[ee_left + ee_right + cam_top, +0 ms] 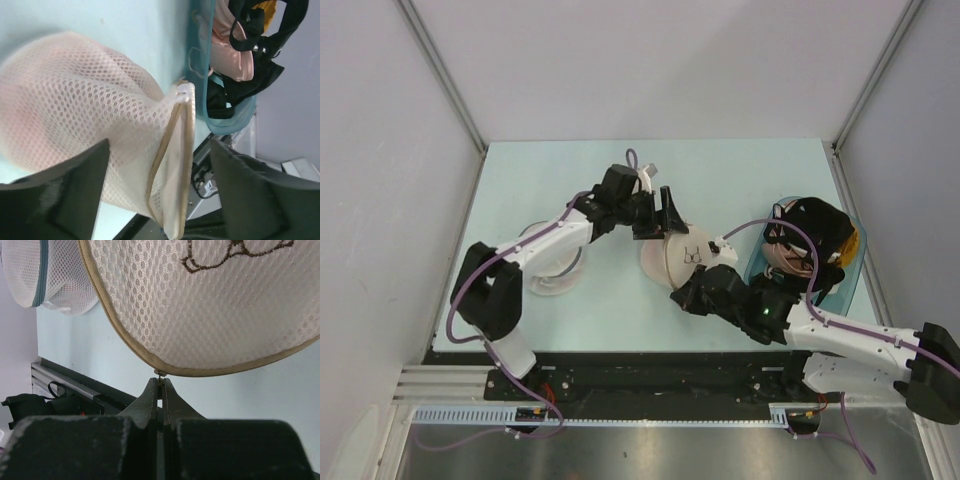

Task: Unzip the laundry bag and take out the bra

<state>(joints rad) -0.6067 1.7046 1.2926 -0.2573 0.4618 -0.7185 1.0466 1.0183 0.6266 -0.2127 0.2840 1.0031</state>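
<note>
The cream mesh laundry bag [678,258] lies mid-table, its bra icon facing up. It is partly unzipped along its tan zip [125,347]. My right gripper [681,297] sits at the bag's near edge, shut on the small metal zip pull [159,374]. My left gripper [665,222] is at the bag's far edge, open, and the bag's rim [172,165] stands between its fingers [65,195] without being pinched. The bra is hidden inside. Only a faint pink tint [22,115] shows through the mesh.
A whiter round pouch [555,272] lies under my left arm and also shows in the right wrist view [45,275]. A teal basket [852,268] at the right holds black clothing [820,225] and peach-pink fabric [230,47]. Grey walls stand on three sides.
</note>
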